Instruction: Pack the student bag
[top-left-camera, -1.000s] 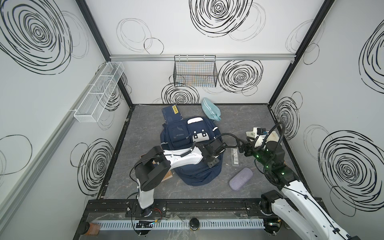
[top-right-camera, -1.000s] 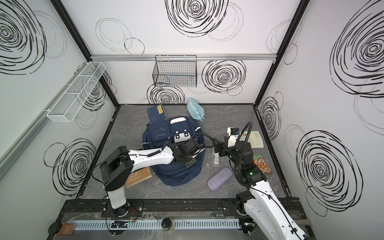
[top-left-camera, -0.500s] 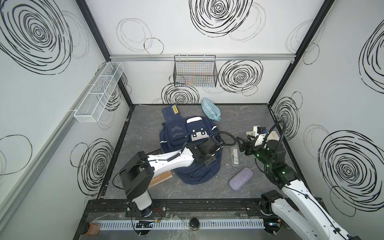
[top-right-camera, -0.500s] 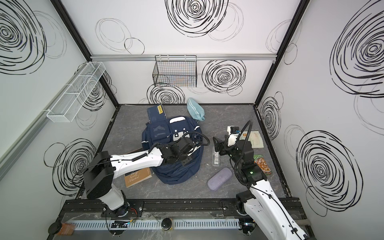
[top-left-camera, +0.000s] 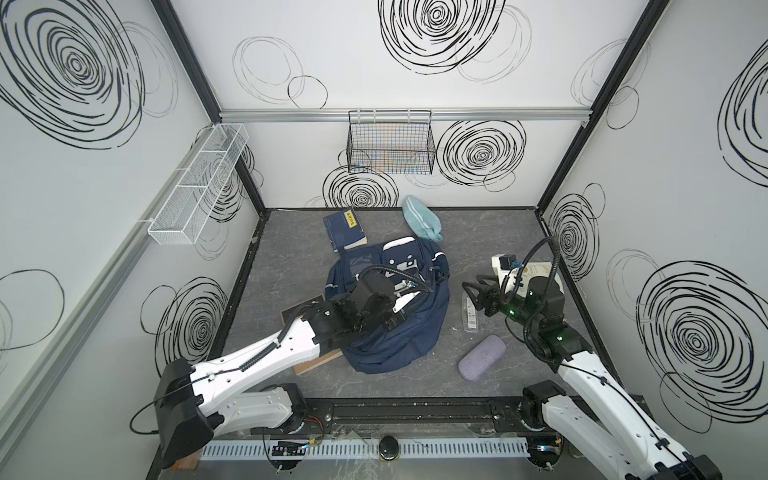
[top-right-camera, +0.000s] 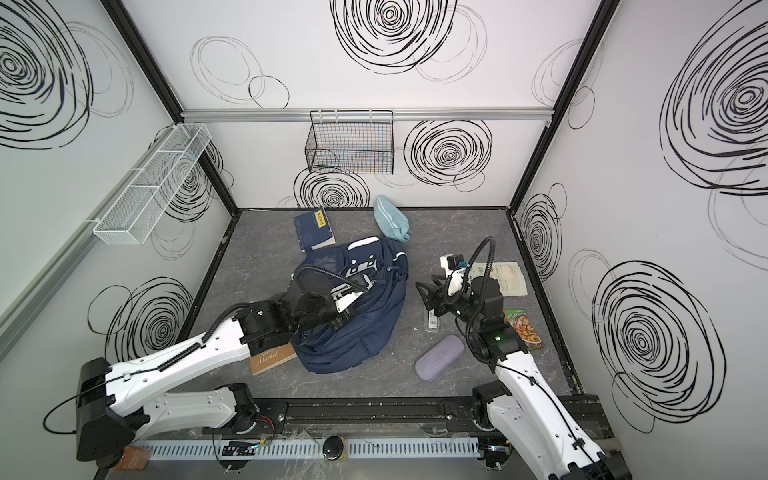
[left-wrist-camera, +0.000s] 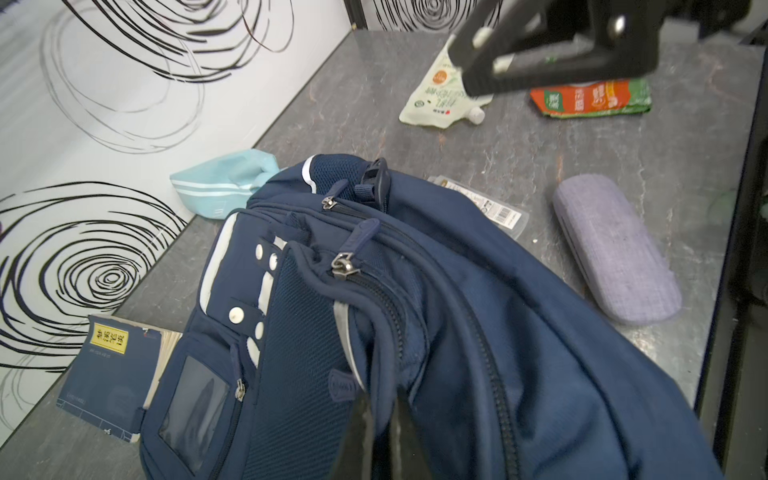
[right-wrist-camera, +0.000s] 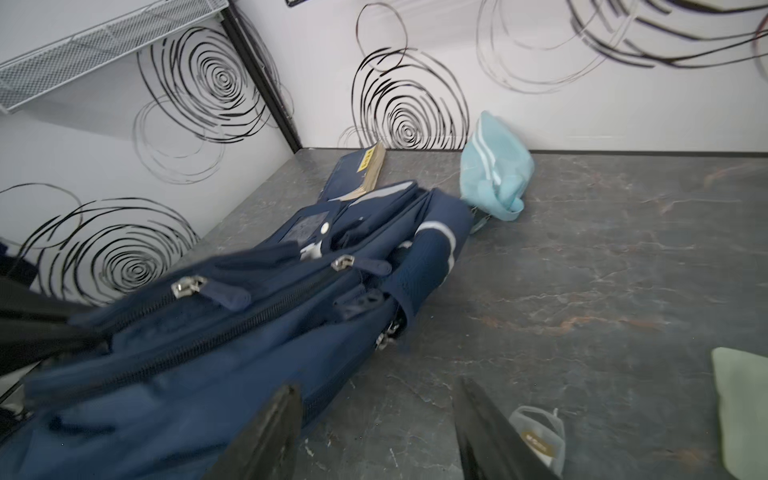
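The student bag (top-left-camera: 415, 345) lies slumped mid-frame on the table (top-left-camera: 291, 249) in a top view, its fabric pinched in the closed left end effector (left-wrist-camera: 380, 419), probably to steady it for unzipping, while the right end effector (right-wrist-camera: 376, 388) hovers beside it, jaws apart, empty.

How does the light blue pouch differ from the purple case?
The light blue pouch is crumpled fabric with white stripes; the purple case is a plain rounded oblong. The pouch lies farther back, right beside the student bag; the case lies nearer the front, apart from it. Both lie outside the bag.
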